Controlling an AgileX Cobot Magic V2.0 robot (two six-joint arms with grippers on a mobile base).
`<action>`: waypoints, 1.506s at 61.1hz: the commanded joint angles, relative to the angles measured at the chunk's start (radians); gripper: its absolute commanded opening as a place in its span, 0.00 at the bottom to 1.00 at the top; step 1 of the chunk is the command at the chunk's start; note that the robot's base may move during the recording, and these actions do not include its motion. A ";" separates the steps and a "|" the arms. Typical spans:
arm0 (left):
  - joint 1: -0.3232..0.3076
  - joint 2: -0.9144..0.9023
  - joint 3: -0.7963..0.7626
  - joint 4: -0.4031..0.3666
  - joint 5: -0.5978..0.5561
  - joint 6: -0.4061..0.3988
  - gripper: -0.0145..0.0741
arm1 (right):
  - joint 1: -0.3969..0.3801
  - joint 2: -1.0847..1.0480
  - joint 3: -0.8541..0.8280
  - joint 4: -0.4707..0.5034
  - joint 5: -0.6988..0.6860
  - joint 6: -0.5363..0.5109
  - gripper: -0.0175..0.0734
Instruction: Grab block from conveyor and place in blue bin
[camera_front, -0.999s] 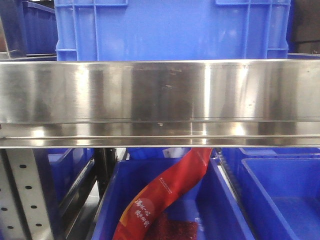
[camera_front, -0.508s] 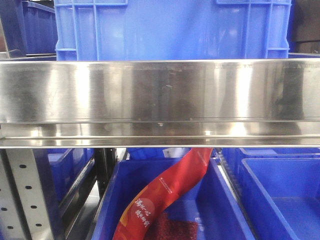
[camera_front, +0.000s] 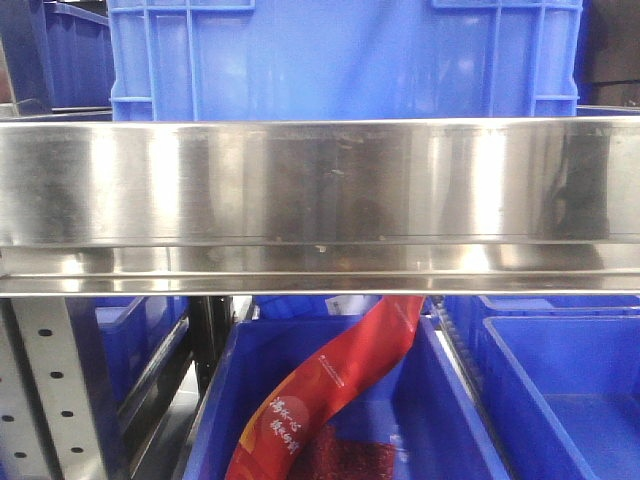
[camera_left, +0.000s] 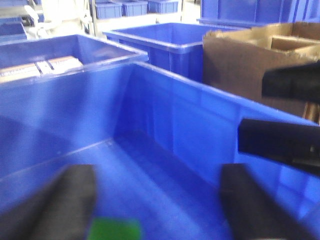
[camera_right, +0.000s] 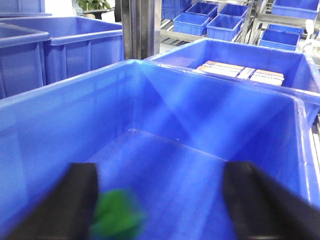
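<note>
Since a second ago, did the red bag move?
No. The red bag hangs in the same spot below the shiny steel rail, inside its blue bin.

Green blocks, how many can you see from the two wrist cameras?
1 in each view: a green block between the left gripper's fingers, a blurred green block by the right gripper's left finger. Possibly the same one.
</note>
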 joint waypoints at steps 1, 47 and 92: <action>-0.006 -0.019 -0.011 -0.009 -0.017 0.001 0.31 | 0.003 -0.025 -0.011 0.001 0.015 -0.002 0.45; 0.005 -0.406 0.324 -0.055 -0.081 0.001 0.04 | -0.032 -0.415 0.236 0.006 0.115 -0.002 0.01; 0.005 -0.890 0.857 -0.150 -0.085 0.001 0.04 | -0.032 -1.100 0.815 0.006 0.116 -0.002 0.01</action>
